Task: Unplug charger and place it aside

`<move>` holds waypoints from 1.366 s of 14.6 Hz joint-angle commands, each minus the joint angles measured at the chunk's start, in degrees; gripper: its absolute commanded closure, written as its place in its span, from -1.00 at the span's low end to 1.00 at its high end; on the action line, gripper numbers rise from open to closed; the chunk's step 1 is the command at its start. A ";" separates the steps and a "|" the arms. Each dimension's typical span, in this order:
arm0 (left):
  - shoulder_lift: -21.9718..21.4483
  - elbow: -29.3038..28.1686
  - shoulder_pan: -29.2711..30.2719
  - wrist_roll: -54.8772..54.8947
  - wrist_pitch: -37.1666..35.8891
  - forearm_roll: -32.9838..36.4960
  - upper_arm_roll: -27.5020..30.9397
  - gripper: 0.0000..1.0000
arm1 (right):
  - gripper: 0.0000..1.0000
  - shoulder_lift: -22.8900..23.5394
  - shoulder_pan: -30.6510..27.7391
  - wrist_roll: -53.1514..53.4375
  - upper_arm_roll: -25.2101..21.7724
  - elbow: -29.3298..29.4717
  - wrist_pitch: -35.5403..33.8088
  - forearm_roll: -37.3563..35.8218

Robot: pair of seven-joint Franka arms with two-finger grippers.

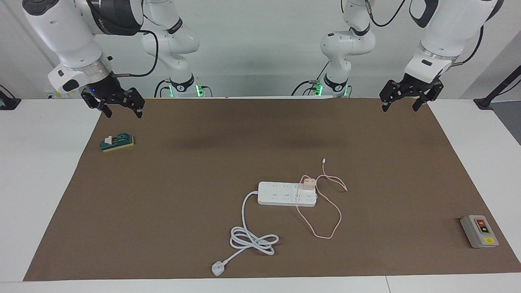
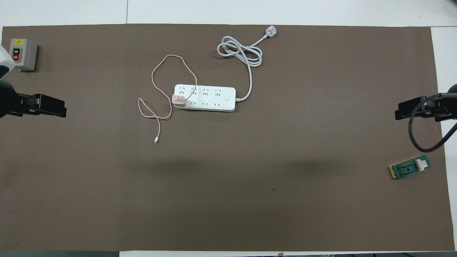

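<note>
Charger well apart from grippers.

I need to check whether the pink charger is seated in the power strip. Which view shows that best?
The facing view: the charger is seen from the side, standing up from the power strip at its left-arm end, still plugged in. The overhead view shows only its top over the strip's end socket, so seating is harder to judge.

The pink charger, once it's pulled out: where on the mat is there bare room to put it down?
The widest bare stretch lies between the power strip and the robots' edge of the brown mat. Another lies between the strip and the green switch. It is crowded around the charger: its pink cable loops beside it, and the white cord coils nearby.
</note>
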 commanded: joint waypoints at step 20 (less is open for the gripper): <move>-0.36 0.66 0.25 5.68 -0.13 0.65 1.45 -1.00 | -1.00 -0.13 0.33 16.82 -0.80 0.00 3.52 3.32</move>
